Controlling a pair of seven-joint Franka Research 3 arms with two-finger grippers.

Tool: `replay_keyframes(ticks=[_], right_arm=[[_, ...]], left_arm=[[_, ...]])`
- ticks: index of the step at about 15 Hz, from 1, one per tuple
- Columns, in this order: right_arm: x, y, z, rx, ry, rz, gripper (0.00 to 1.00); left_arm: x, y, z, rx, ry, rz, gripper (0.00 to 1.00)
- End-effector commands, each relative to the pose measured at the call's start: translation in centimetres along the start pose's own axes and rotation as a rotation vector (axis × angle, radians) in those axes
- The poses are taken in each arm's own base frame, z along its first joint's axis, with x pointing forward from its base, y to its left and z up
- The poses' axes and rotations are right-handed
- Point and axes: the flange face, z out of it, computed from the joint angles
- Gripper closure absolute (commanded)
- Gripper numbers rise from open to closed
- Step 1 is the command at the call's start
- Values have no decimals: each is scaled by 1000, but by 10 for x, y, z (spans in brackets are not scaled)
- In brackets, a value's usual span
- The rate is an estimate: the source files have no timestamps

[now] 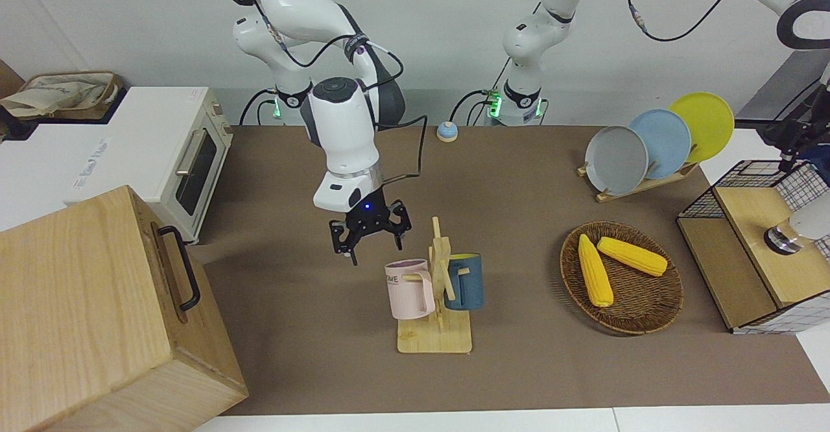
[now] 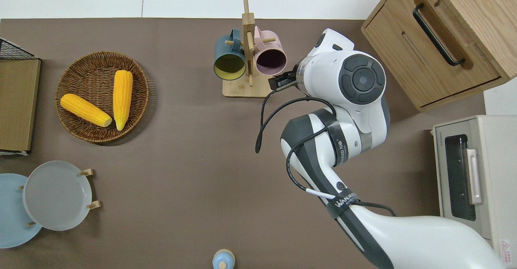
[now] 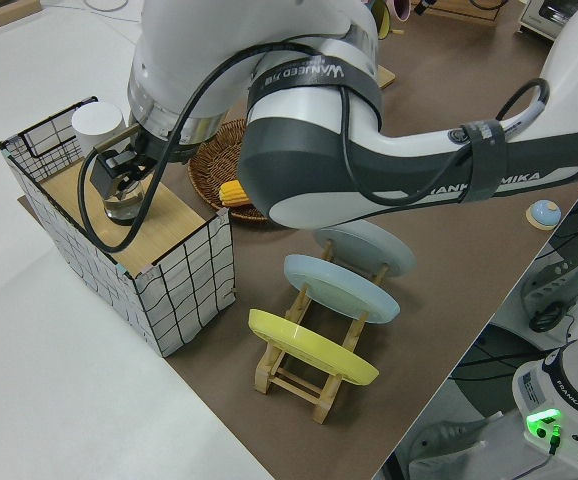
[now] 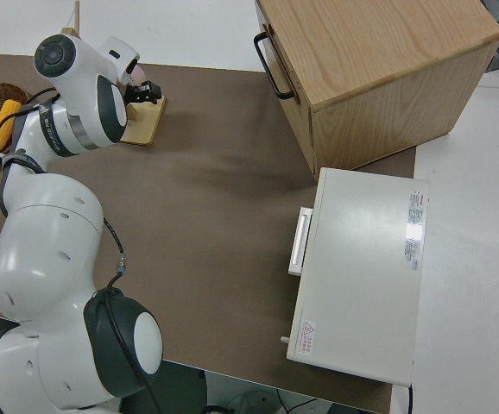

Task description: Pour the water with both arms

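The right hand (image 1: 369,234) hangs low over the counter (image 1: 292,302), its fingers spread wide and holding nothing, just beside the pink mug (image 1: 408,289) on the mug rack (image 1: 436,328). In the overhead view it sits by that mug's mouth, toward the right arm's end of the counter. A blue mug (image 1: 465,281) hangs on the rack's opposite peg.

The left hand (image 3: 117,178) is down inside the wire crate (image 3: 174,275), over its wooden shelf (image 3: 154,225), open by what looks like a glass (image 3: 121,205); the arm hides much of it. A white cup (image 3: 96,125) stands near it.

A basket (image 1: 639,315) with two corn cobs (image 1: 594,270) lies between rack and crate. Plates (image 1: 661,141), an oven (image 1: 188,159) and a wooden box (image 1: 97,315) stand well apart.
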Motion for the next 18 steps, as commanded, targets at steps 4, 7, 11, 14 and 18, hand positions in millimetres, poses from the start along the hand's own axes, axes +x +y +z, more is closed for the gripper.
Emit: replay_keyframes(ticks=[4,7,11,14,18], right_arm=[[16,2,10,-12,65,-60,226],[20,0,8,-12,94,-79,581],[22,0,7,-13,105,-80,896],[22,0,8,-13,110,-80,1000],[22,1,8,-13,108,-78,1000]], left_arm=[[-4,-25,42,-33,199,-78,5],[5,-20,50,-14,247,-99,5],[14,-7,60,-12,268,-100,2],[13,-4,65,-7,267,-87,2],[10,-3,75,1,263,-63,5]])
